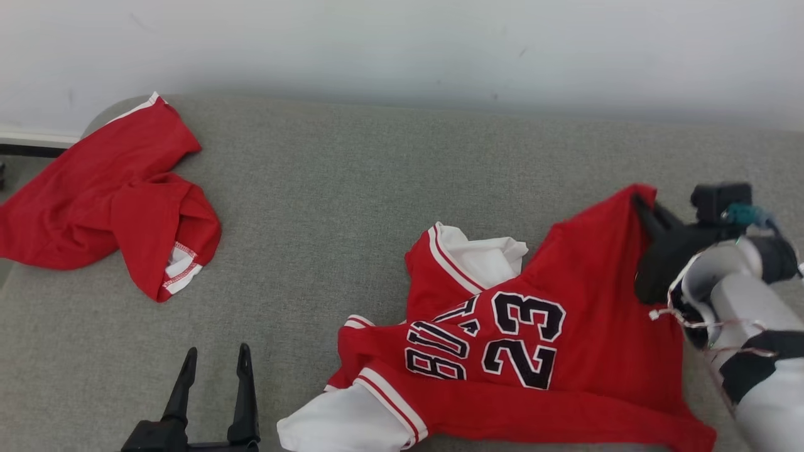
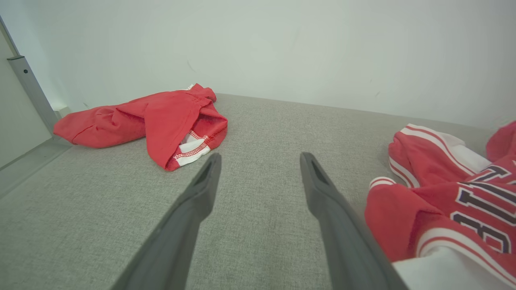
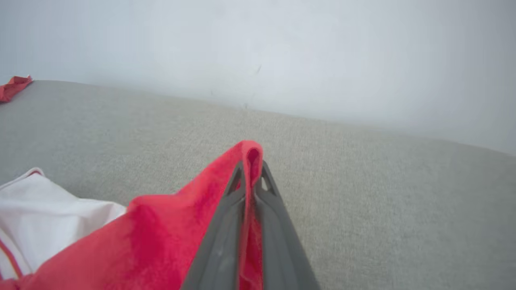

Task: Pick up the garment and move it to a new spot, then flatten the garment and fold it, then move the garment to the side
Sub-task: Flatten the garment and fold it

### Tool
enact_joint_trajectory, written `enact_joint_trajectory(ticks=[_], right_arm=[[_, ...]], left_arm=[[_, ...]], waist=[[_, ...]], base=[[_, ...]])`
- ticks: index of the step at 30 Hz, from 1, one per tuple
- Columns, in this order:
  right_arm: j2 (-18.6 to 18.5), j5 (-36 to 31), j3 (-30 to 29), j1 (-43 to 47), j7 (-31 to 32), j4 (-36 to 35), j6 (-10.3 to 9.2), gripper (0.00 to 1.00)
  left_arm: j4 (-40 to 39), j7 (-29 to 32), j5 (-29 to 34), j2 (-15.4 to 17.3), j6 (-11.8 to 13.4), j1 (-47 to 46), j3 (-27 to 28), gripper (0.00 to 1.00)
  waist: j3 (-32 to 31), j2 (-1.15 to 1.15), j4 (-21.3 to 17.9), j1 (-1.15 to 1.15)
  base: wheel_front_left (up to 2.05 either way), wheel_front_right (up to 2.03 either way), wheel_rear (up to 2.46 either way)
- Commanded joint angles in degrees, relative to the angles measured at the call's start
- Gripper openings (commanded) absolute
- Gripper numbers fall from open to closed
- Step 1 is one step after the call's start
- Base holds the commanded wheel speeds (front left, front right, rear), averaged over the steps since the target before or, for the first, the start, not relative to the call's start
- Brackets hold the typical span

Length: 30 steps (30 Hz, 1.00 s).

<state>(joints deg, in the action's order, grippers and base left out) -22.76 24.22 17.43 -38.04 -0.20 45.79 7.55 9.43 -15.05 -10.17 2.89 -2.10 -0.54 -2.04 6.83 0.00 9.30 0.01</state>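
Red jersey [image 1: 584, 351] and red shorts [image 1: 107, 194] make two garments.

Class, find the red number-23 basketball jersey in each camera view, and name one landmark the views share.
Head view: red number-23 basketball jersey at lower right.
Left wrist view: jersey at right edge.
Right wrist view: jersey at lower left.
Shared landmark: crumpled plain red garment, to its left.

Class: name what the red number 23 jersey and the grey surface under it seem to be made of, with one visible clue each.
The jersey: soft, matt knit fabric, possibly polyester; it drapes and creases, with white striped trim. The grey surface: matt woven cloth, upholstery-like; a fine flecked weave shows in the left wrist view.
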Motion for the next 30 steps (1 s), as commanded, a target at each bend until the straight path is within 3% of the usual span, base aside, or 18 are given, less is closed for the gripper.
enact_joint_trajectory(ticks=[1, 9, 14, 15, 16, 22, 30], right_arm=[[-0.65, 0.25, 0.25, -2.25, -0.58, 0.53, -0.13, 0.0], [-6.14, -1.49, -0.58, -16.15, -3.63, 5.85, -0.13, 0.0], [-7.14, -3.14, -3.01, -20.66, -6.49, 12.42, -0.13, 0.0], [-6.88, -3.56, -3.18, -21.17, -6.86, 13.77, -0.13, 0.38], [-6.4, -3.61, -3.24, -21.42, -6.37, 15.27, -0.13, 1.0], [-5.58, -5.66, -0.35, -20.03, -10.99, 17.66, -0.13, 1.0], [-4.82, 1.34, 1.06, -12.01, -14.68, 11.52, -0.13, 1.0]], left_arm=[[0.21, -0.19, -0.27, -0.01, -0.34, -1.09, -0.27, 1.0], [0.98, -0.19, -1.45, -0.01, -0.08, -3.28, -3.1, 1.0], [1.29, -0.19, -2.02, -0.02, -0.1, -4.55, -4.19, 1.0], [1.37, -0.19, -1.83, -0.02, -0.06, -4.65, -4.29, 1.0], [1.47, -0.19, -1.84, -0.02, -0.01, -4.7, -4.33, 1.0], [1.88, -0.19, -1.27, -0.03, 0.33, -3.43, -4.15, 1.0], [1.5, -0.19, 0.3, -0.01, -0.21, -0.7, -1.82, 1.0]], waist=[[0.73, 0.0, 0.83, -0.01], [3.44, 0.0, 4.41, -0.01], [4.71, 0.0, 6.34, -0.01], [4.78, 0.0, 6.53, -0.01], [4.78, 0.0, 6.63, -0.01], [2.51, 0.0, 5.53, -0.01], [-1.79, 0.0, 1.43, -0.01]], base=[[0.0, 0.0, 0.0], [0.0, 0.0, 0.0], [0.0, 0.0, 0.0], [0.0, 0.0, 0.0], [0.0, 0.0, 0.0], [0.0, 0.0, 0.0], [0.0, 0.0, 0.0]])
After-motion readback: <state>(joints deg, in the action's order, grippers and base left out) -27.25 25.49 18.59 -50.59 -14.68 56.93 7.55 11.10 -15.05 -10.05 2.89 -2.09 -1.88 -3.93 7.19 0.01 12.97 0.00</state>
